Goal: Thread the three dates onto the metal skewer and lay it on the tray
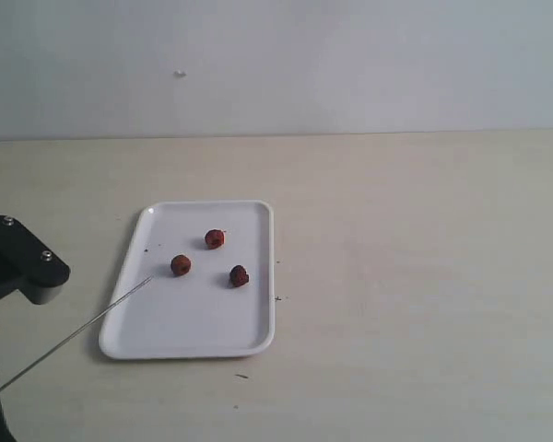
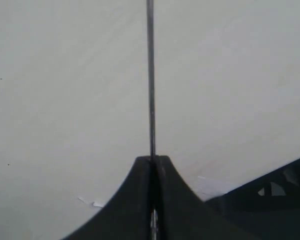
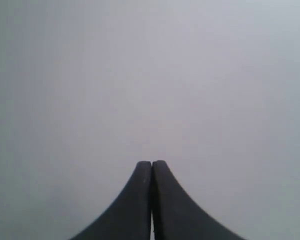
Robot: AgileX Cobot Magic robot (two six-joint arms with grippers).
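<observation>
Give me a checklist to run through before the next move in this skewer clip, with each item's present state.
1. Skewer grip: left gripper is shut on the metal skewer, rod pointing straight out from the fingertips: ok.
2. Dates in place: left date, rear date and right date lie apart on the tray: ok.
3. Dates threaded: none on the skewer: not ok.
4. Tip aim: tip is over the tray's left part, just short of the left date; its height above the tray: cannot tell.
5. Right gripper free: shut on nothing: ok.
</observation>
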